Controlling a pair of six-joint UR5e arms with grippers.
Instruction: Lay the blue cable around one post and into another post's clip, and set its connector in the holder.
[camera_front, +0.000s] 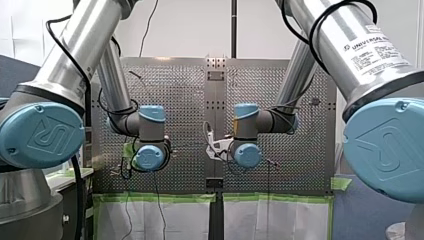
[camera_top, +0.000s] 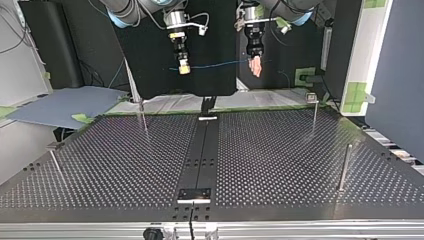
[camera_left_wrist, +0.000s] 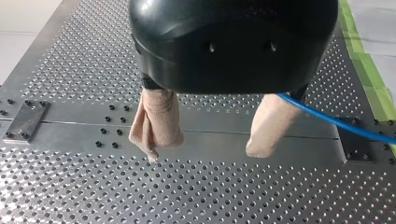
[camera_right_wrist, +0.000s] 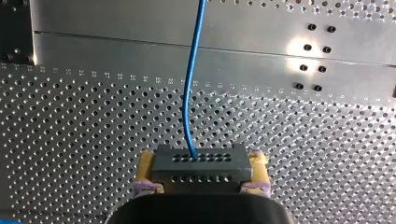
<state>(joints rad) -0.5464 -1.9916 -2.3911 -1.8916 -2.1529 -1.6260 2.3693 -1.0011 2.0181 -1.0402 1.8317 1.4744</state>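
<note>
In the right wrist view my right gripper (camera_right_wrist: 201, 173) is shut on a black connector (camera_right_wrist: 201, 161) with rows of holes, yellow pads on both its sides. The blue cable (camera_right_wrist: 189, 93) runs from the connector out over the perforated table. In the top view it hangs in the air as a thin blue cable (camera_top: 220, 63) between my right gripper (camera_top: 183, 67) and my left gripper (camera_top: 256, 66), both high above the table's far edge. My left gripper (camera_left_wrist: 203, 151) stands open, beige pads apart. The blue cable (camera_left_wrist: 336, 122) comes out from behind one pad.
Thin metal posts stand on the table (camera_top: 280, 165): one far left (camera_top: 143, 116), one far right (camera_top: 314, 107), one near left (camera_top: 55, 161), one near right (camera_top: 344, 166). A dark centre strip (camera_top: 200, 160) carries a small plate (camera_top: 194, 194) near the front edge.
</note>
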